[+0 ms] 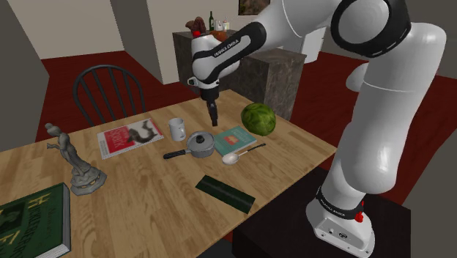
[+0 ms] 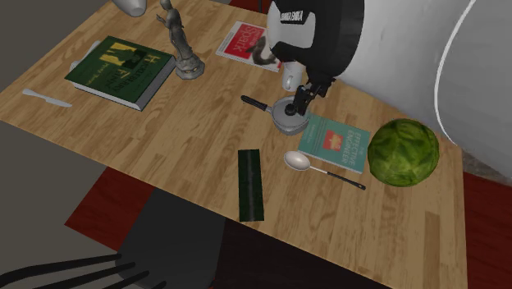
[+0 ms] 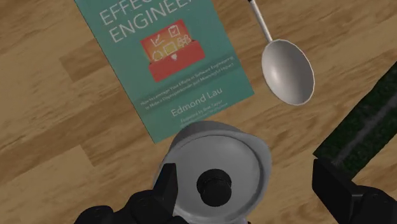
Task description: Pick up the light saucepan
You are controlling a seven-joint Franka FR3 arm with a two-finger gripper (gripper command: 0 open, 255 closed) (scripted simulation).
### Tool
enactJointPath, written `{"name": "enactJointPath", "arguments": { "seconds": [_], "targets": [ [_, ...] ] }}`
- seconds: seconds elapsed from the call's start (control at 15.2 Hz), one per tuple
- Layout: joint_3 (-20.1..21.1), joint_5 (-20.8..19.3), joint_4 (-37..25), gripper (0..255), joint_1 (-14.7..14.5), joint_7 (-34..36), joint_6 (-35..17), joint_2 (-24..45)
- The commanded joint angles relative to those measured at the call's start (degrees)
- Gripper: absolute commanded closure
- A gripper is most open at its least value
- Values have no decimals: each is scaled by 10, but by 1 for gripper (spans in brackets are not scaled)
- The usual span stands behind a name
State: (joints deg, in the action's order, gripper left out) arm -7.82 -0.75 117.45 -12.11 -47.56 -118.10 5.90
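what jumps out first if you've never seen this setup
A black end effector hangs open over a small grey lidded saucepan on the wooden table. A teal book and a silver spoon lie beside it, and a round green cabbage sits next to the book.

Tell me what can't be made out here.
Teal book title: wrist view, cut off by the top edge.
Green book: shoulder view, cut by the left and bottom edges.
Mug: second exterior view, partly behind the arm.
Saucepan rim: wrist view, partly under a finger of the end effector.
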Motion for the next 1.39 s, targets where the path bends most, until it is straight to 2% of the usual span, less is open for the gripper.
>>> {"name": "enactJointPath", "arguments": {
  "seconds": [0.0,0.73,1.32],
  "targets": [
    [8,7,-28,0,-4,-31,-4,37],
    [67,14,-197,0,-29,-162,-12,235],
    [68,15,-188,0,-28,-162,-55,269]
  ]
}}
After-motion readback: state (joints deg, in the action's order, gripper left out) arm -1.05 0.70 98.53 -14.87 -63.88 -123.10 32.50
